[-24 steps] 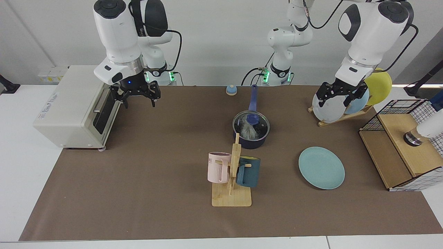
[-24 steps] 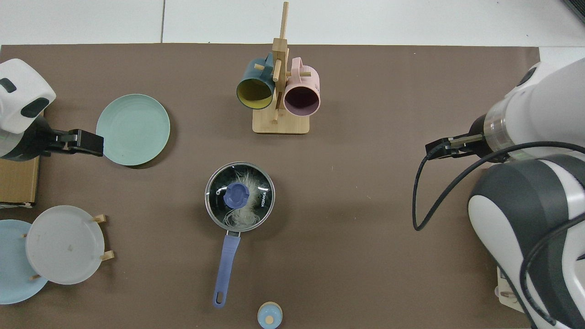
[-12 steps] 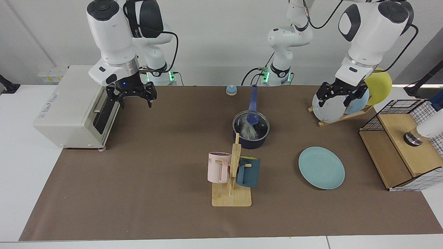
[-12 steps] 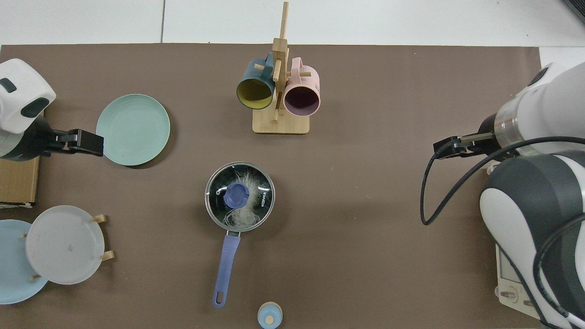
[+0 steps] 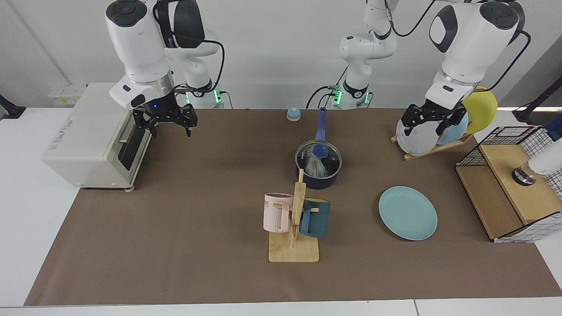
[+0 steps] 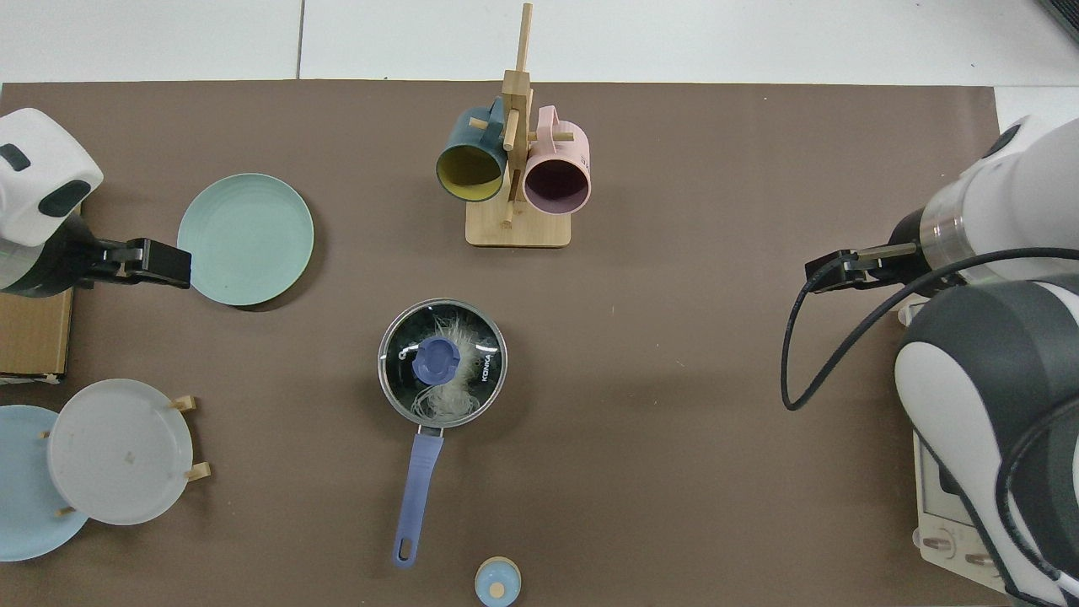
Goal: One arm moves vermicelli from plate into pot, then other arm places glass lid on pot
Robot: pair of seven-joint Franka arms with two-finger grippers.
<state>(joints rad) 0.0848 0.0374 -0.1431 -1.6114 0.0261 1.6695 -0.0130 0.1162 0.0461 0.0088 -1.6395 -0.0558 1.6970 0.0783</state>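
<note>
Sitting lidded, the pot [image 5: 319,169] lies well apart from both grippers' spread, empty fingers [image 5: 189,126].

a plain white wall [image 5: 272,39] stands behind a white table [image 5: 26,210] under a brown mat [image 5: 175,228].

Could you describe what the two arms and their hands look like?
Both arms have glossy white shells with dark grey joint caps and a silver wrist ring. Black cables loop alongside them, and green lights glow at the bases. The right hand and left hand are black, with two fingers each.

Clear glossy glass lid [image 5: 318,157] with metal rim, matt teal plate [image 5: 408,213], wooden mug rack [image 5: 295,228]
</note>
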